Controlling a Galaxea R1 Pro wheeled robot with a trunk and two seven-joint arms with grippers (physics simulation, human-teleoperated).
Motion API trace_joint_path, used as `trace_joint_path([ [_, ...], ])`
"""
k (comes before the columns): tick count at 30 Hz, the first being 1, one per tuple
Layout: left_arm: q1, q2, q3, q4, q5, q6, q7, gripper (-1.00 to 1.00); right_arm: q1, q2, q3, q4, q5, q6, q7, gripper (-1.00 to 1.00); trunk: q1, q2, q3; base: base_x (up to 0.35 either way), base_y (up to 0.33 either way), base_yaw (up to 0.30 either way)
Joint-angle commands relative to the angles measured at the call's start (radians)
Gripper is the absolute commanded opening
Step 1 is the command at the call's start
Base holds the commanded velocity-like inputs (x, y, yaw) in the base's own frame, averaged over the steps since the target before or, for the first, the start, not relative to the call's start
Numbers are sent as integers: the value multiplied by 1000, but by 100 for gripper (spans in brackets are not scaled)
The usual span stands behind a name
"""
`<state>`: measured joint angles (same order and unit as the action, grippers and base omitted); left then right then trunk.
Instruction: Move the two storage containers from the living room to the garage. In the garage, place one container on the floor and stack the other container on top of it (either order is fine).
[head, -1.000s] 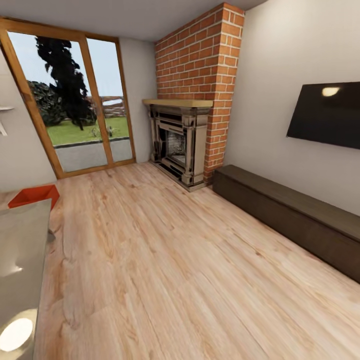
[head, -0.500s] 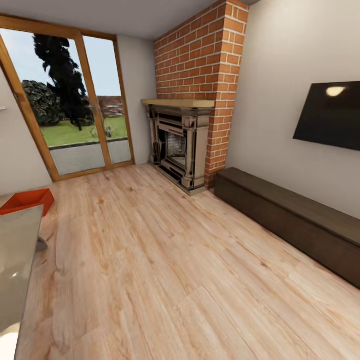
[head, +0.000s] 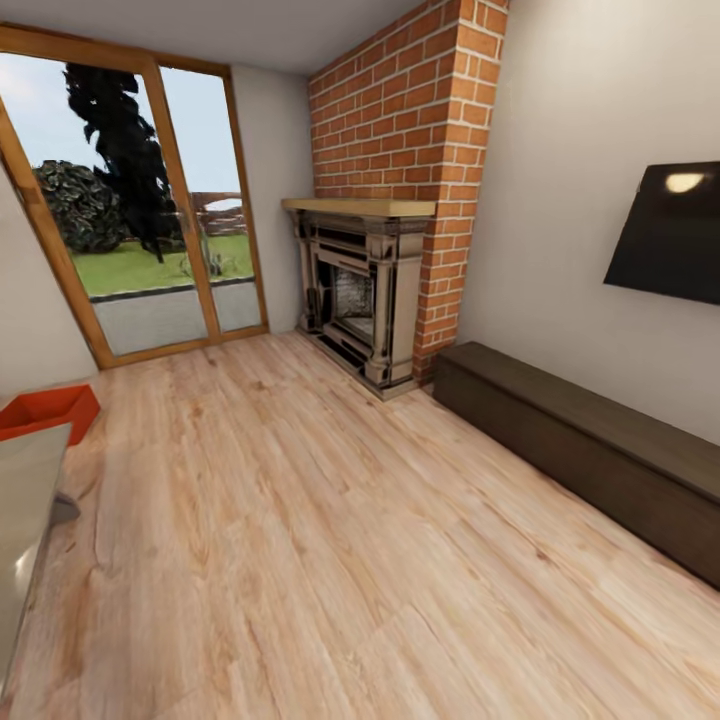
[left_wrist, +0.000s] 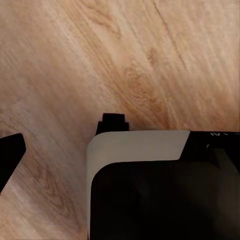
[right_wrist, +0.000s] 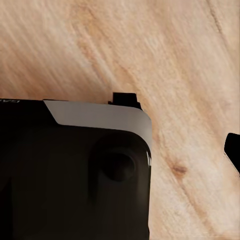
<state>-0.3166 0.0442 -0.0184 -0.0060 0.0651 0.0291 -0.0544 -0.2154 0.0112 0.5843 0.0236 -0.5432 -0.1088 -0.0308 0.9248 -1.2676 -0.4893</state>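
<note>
Room: the living room, with a light wood plank floor (head: 330, 520) and beige walls.
Storage container (head: 45, 412): one orange-red bin sits on the plank floor at the far left edge of the head view, partly cut off by the frame and by a glossy grey table (head: 22, 505) in front of it.
Container position: it lies near the beige wall left of the glass door (head: 150, 215), well apart from the fireplace.
Container long axis: part of the bin is hidden, so the long axis cannot be told; one visible corner points toward the open middle of the room.
Container look: low straight walls, open top, a brighter rim and a darker shaded inside; upright, resting flat.
Fireplace (head: 358, 290): beige, with a pale wood mantel, set under a red brick chimney (head: 405, 110) in the corner.
Low cabinet (head: 590, 445): long dark brown unit along the right wall, under a black wall screen (head: 670, 235).
Left tool: the left wrist view shows dark housing with a pale edge above the plank floor; whether its fingers are spread or pressed together cannot be told.
Right tool: the right wrist view shows the same kind of dark housing over the planks; its finger state cannot be told.
</note>
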Motion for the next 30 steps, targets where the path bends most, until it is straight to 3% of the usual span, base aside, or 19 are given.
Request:
trace_joint_path([
  [1, -1, 0, -2, 0, 7, 3, -4, 100, -1, 0, 8, 2, -8, -5, -1, 100, 1, 0, -1, 321, 0, 145],
  [30, -1, 0, -2, 0, 7, 3, -4, 100, -1, 0, 8, 2, -9, -6, -2, 100, 1, 0, -1, 321, 0, 257],
])
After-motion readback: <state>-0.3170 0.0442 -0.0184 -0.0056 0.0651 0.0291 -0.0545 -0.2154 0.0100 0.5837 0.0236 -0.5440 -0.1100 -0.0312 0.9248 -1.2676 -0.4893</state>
